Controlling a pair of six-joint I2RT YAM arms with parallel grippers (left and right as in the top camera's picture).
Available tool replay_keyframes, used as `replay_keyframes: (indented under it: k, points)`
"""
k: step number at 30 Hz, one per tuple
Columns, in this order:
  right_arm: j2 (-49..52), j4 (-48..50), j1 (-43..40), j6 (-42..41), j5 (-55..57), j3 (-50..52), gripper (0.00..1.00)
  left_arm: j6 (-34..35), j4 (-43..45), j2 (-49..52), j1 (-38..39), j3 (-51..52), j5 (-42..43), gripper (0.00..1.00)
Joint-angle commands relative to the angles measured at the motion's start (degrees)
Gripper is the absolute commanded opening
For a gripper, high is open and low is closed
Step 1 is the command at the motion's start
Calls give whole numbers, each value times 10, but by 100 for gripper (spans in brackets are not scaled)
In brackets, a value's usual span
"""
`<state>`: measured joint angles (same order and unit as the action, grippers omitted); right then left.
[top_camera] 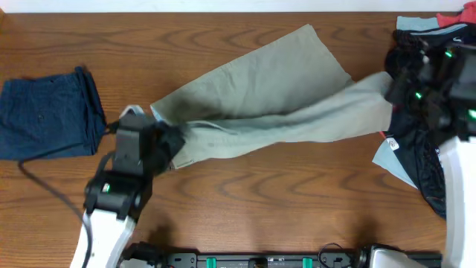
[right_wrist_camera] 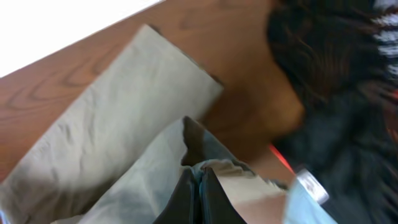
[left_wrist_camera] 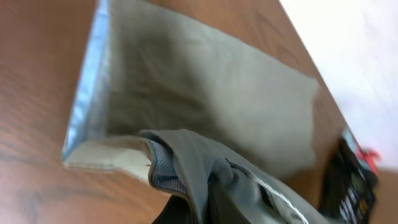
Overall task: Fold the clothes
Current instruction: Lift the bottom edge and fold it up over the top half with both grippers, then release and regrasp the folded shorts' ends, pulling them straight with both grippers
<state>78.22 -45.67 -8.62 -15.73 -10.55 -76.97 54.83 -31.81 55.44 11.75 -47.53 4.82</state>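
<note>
Khaki shorts (top_camera: 275, 104) lie stretched across the middle of the table (top_camera: 260, 216), one leg flat and the other raised. At the waistband end the left gripper (top_camera: 172, 140) pinches the cloth. The right gripper (top_camera: 390, 88) has its jaws pressed together on a leg hem, beside the black jersey (top_camera: 424, 160).

Left claw (top_camera: 170, 141), right claw (top_camera: 391, 91): both clenched.

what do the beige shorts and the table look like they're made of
Shorts: probably woven cotton, matte, judging by the soft creases and folds; the pale blue lining is perhaps a lighter cloth. Table: wood or wood-look laminate, brown swirling grain, slight sheen; cannot tell which.
</note>
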Motion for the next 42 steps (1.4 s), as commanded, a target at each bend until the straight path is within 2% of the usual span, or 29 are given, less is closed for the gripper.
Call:
replay_keyframes:
  k: [1,8,13,14,15,16,17,18,19,21,23,31,42]
  points:
    - [44,43,31,-10,-7,-9,1,31,32,52,-35,-14,-44,6]
    - [123,190,70,-46,-4,-9,2,31,127,144,-112,-14,-44,6]
    - [192,308,96,-88,-5,-9,1,31,204,195,-130,-14,-44,7]
    - [209,337,103,-100,-5,-9,7,31,228,209,-130,-14,-44,14]
    - [222,357,108,-108,-5,-9,27,27,250,221,-130,-14,-44,28]
    - [239,382,115,-119,-5,-9,68,20,273,236,-130,-14,-44,48]
    - [256,401,120,-132,-6,-9,99,14,288,249,-132,-14,-42,69]
    - [270,411,124,-139,-11,-9,99,14,294,262,-136,-14,-36,82]
    - [285,413,126,-141,-18,-9,99,14,292,271,-140,-14,-25,87]
    - [306,395,128,-141,-22,-9,99,14,279,290,-149,-14,12,90]
    - [319,363,128,-139,-17,-9,99,14,256,306,-152,-14,41,91]
    - [354,240,125,-118,97,-9,99,-35,162,332,-152,-13,51,92]
    - [437,214,125,-99,127,-9,99,-107,144,354,-152,12,51,92]
